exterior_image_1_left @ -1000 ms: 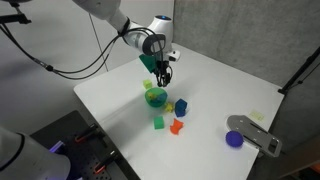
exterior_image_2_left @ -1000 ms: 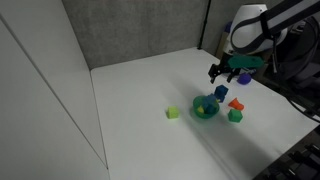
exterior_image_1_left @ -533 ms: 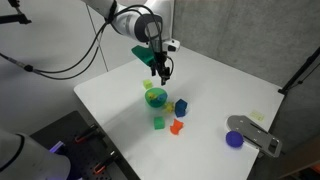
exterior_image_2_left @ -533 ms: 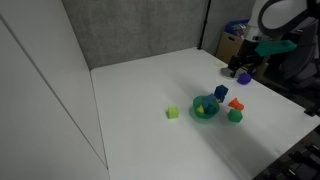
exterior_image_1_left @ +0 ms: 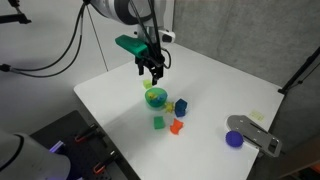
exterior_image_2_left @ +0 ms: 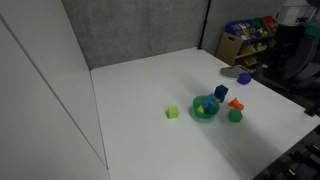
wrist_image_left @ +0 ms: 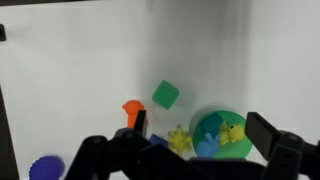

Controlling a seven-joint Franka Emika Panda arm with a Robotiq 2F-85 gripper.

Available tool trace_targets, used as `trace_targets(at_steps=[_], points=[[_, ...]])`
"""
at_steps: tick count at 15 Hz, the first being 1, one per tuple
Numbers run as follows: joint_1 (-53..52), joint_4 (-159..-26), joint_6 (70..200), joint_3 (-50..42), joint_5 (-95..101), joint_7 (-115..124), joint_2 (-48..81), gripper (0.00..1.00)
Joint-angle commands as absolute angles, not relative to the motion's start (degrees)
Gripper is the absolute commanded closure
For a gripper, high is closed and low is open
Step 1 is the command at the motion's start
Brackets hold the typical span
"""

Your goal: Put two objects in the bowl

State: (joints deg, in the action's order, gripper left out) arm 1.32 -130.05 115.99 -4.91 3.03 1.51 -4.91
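1. The dark metal fingers point(exterior_image_1_left: 152, 72) are hovering above the white counter point(exterior_image_1_left: 220, 90). They are spread wide and gripping nothing, and in the wrist view nothing is sitting between them.
2. The round teal plastic bowl point(exterior_image_1_left: 156, 98) is standing on the counter well off to one side of the spot beneath the fingers. In the wrist view the bowl point(wrist_image_left: 222, 135) is lying closer to the finger at the picture's right edge than to the other one.
3. A small yellow piece point(wrist_image_left: 235, 133) and a blue piece point(wrist_image_left: 205, 146) appear to be resting inside the bowl, so the task is likely looking finished.
4. If another pick is needed, the flat green cube point(wrist_image_left: 165, 95) and the orange piece point(wrist_image_left: 131, 108) are lying loose on the counter beside the bowl, off its rim. The fingers would need to shift sideways before descending.
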Motion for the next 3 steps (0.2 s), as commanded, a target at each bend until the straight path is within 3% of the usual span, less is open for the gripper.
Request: trace_targets(at_steps=[1,3], points=[[2.4,-132.1,113.5,-4.5,3.6,-1.8,-8.8,0.0],[2.3,-131.1,114.2,-4.3,2.9,-0.4,-7.3,0.0]])
